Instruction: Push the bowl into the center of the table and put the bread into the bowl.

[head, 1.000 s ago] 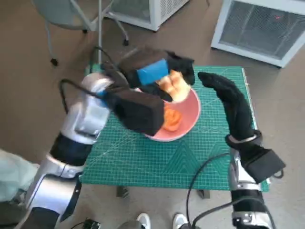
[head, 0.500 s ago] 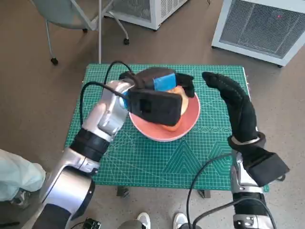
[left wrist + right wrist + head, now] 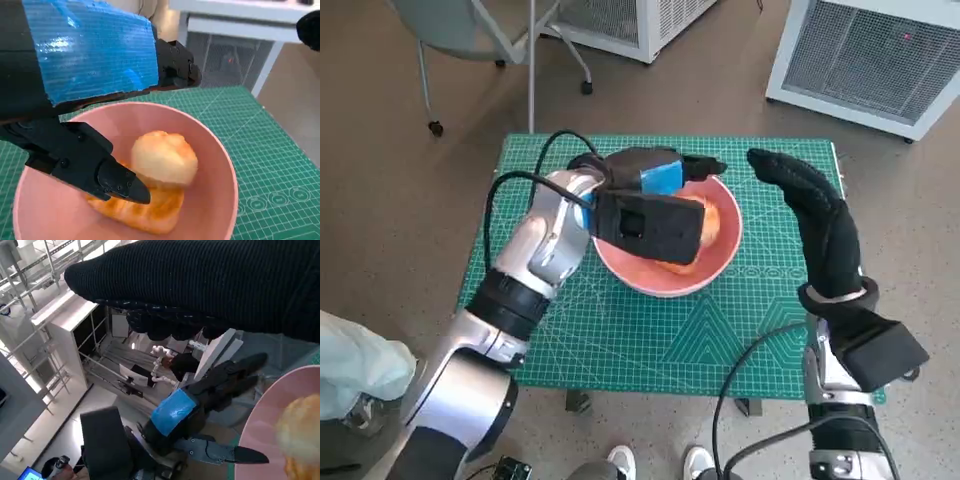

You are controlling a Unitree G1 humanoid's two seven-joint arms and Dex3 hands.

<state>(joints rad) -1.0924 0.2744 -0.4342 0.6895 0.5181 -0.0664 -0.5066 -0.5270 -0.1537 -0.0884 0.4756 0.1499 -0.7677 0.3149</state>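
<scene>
Resting in the pink bowl [image 3: 220,165], bread [image 3: 155,175]; left hand [image 3: 655,172] spread above.

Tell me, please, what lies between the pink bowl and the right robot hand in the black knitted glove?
Only bare green cutting mat shows in the head view between the pink bowl and the gloved right robot hand.

Pink bowl [image 3: 720,262], smooth and plain; golden-orange bread [image 3: 150,190] with a paler cream top. Green mat [image 3: 650,330] over the desk, ruled in a fine white grid. Black left robot hand [image 3: 665,175] with bright blue tape; black ribbed knit on the right robot hand [image 3: 810,215]. Brown floor [image 3: 400,200].
</scene>
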